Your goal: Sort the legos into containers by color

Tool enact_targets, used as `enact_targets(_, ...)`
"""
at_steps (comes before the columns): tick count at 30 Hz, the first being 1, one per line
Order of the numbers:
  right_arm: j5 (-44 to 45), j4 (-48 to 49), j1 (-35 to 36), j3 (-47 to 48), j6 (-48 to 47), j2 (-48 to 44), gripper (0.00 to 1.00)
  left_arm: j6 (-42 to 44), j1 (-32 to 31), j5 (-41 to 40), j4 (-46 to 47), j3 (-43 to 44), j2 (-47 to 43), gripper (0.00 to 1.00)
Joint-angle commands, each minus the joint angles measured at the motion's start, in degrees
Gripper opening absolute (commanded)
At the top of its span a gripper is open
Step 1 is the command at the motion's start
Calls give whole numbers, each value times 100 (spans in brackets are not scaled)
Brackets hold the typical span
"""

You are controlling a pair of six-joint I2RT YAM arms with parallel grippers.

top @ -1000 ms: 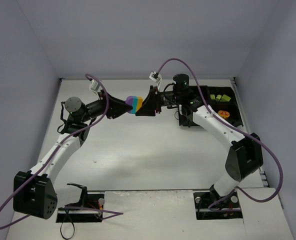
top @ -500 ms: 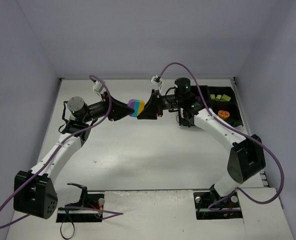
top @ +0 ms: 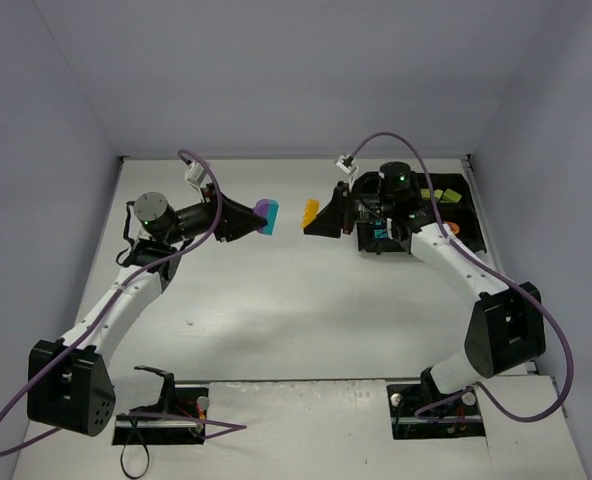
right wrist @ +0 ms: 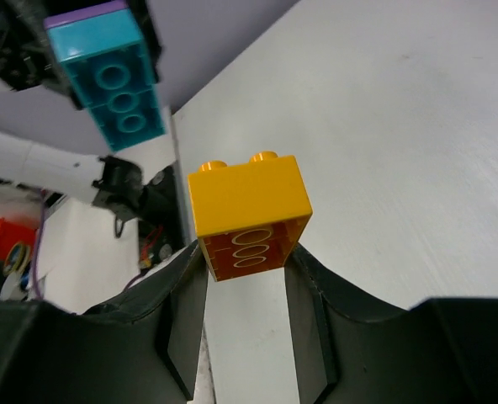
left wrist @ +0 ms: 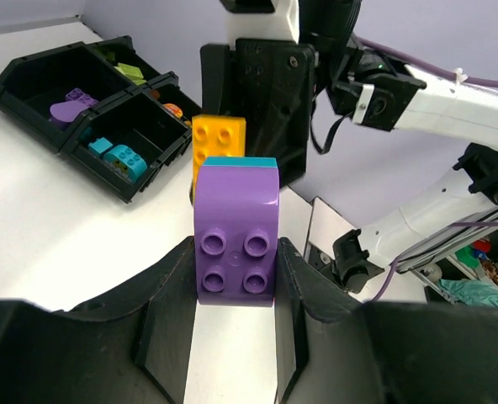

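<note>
Left gripper [left wrist: 235,273] clamped on purple brick [left wrist: 236,227] with cyan brick [right wrist: 114,76] attached, right gripper [right wrist: 245,269] gripping orange brick [right wrist: 247,206], bricks apart above table [top: 306,300], black tray [left wrist: 30,80] far right

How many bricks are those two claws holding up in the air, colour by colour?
purple brick: 1
cyan brick: 1, stuck to the back of the purple one
orange brick: 1
Total: 3

The white table [top: 276,310] carries a black tray [left wrist: 30,84] at its far right.
</note>
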Motion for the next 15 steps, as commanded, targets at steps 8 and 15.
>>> enact_targets(8, 3983, -2175, -1931, 323, -300, -654, 0, 1167, 12, -416, -1338, 344, -404, 0)
enact_targets(15, 5892, -2458, -2862, 173, 719, -655, 0, 1625, -6, -663, -1918, 194, -553, 0)
